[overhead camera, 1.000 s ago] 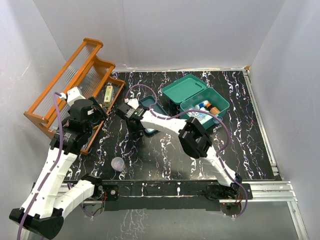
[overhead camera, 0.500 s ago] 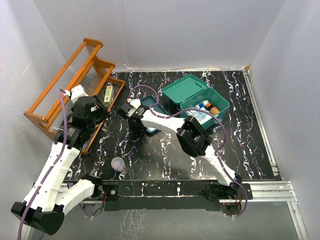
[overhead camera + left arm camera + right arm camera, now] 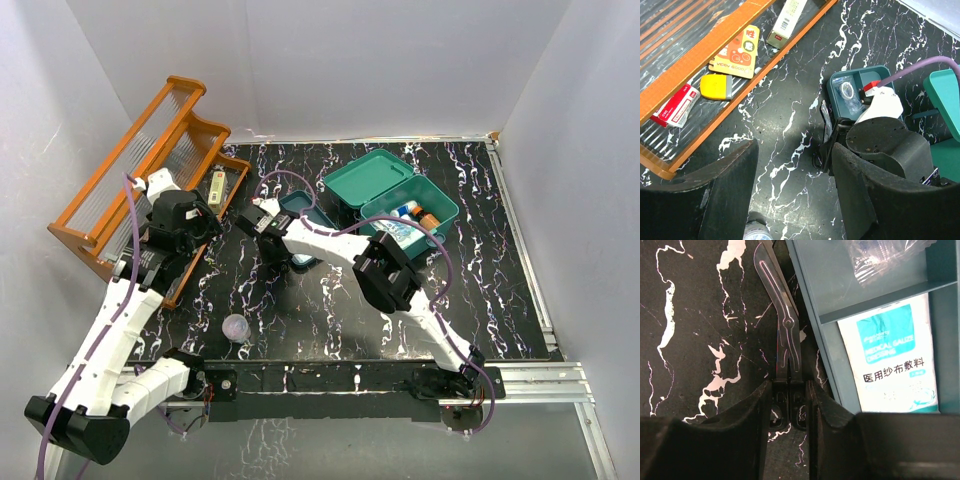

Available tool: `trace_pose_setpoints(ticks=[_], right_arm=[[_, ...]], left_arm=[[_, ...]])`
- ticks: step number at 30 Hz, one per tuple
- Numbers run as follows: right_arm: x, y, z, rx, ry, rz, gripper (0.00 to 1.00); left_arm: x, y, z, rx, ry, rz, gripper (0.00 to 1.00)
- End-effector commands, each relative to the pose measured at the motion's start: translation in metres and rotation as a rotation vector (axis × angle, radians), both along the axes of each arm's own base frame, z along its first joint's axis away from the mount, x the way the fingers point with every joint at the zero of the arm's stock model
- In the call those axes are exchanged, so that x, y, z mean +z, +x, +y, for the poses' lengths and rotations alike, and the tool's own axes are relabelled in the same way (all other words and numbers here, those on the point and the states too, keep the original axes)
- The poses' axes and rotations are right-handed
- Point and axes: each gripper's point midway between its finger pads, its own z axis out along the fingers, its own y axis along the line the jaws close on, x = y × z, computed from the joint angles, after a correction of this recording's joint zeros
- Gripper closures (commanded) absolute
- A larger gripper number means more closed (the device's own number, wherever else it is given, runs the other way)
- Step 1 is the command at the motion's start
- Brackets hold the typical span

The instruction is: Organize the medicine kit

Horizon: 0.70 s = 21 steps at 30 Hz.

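Note:
The medicine kit (image 3: pixel 398 197), a teal box with its lid open, stands at the back right with small packs inside. Its divided insert tray (image 3: pixel 300 214) (image 3: pixel 840 285) lies apart, left of the box, holding a white gauze packet (image 3: pixel 892 360) and a clear packet (image 3: pixel 885 255). Grey scissors (image 3: pixel 785 335) (image 3: pixel 826 117) lie flat on the black marbled table along the tray's left wall. My right gripper (image 3: pixel 790 405) is down on them, both fingers pressed against the black handles. My left gripper (image 3: pixel 792 195) hangs open above bare table between rack and tray, holding nothing.
An orange wooden rack (image 3: pixel 140 180) (image 3: pixel 705 50) leans at the back left; its lower shelf holds a yellow item (image 3: pixel 717 86), a red-and-white box (image 3: pixel 675 105), an orange card (image 3: pixel 737 47) and a white box (image 3: pixel 786 17). A small clear bottle (image 3: pixel 235 327) stands near the front.
My right gripper's fingers have narrowed onto the scissors' handles. The left arm has shifted slightly toward the tray, its jaws unchanged.

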Motion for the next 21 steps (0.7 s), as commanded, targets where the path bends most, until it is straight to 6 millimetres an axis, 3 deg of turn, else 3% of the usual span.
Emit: trace_pose_setpoints(ticks=[1,8,11,17,21], right_arm=[[-0.008,0.002,0.001,0.035,-0.011,-0.001,0.90],[0.072,0.020,0.031,0.107,0.159,-0.147,0.90],[0.096,0.023,0.034,0.114,0.196,-0.187,0.90],[0.126,0.030,0.022,0.085,0.191,-0.264,0.90],[0.133,0.037,0.001,0.040,0.128,-0.312,0.90]], left_arm=[[0.015,0.004,0.000,0.001,-0.008,-0.042,0.41],[0.016,0.002,0.005,0.027,-0.002,-0.041,0.41],[0.018,0.002,0.007,0.040,0.000,-0.043,0.41],[0.016,0.004,0.006,0.045,-0.004,-0.037,0.41],[0.015,0.006,0.004,0.040,-0.010,-0.033,0.41]])
